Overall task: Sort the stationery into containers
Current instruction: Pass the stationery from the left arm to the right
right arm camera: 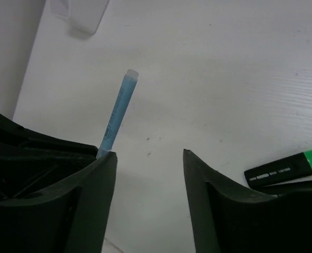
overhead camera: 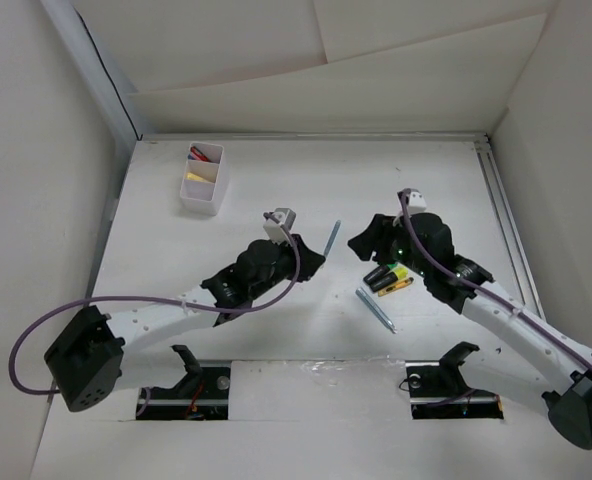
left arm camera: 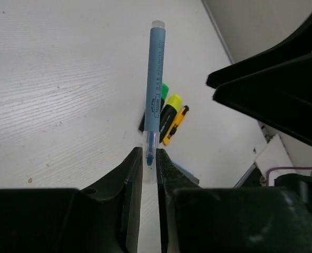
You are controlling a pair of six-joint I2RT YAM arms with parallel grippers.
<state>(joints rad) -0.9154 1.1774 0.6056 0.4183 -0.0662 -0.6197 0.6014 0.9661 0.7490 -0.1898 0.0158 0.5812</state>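
The white box (overhead camera: pixel 202 178) shows whole only from above. In the right wrist view only a corner of it shows at the top edge. Its far compartment holds red and dark pens too small to tell apart, the next one something yellow, and the near one cannot be read. The left gripper (left arm camera: pixel 149 158) is clamped on the tip of the light blue pen (left arm camera: pixel 156 79), with the nib still visible at the tips of the black fingers. The slim, round, matte barrel juts out beyond them over the table, ending in a pale translucent cap. The right gripper (right arm camera: pixel 149 155) stands just beside that pen with its blunt, matte black fingers apart and only bare tabletop between them. The black-bodied markers (overhead camera: pixel 391 278), stubby with green and yellow ends, lie touching side by side, partly under the right arm. The grey pen (overhead camera: pixel 377 309) lies just below them on the table (overhead camera: pixel 426 170), which is white with a faint wood grain. The two grippers sit close together at mid-table. Open surface runs from them to the box, which is near the left wall (overhead camera: pixel 36 150).
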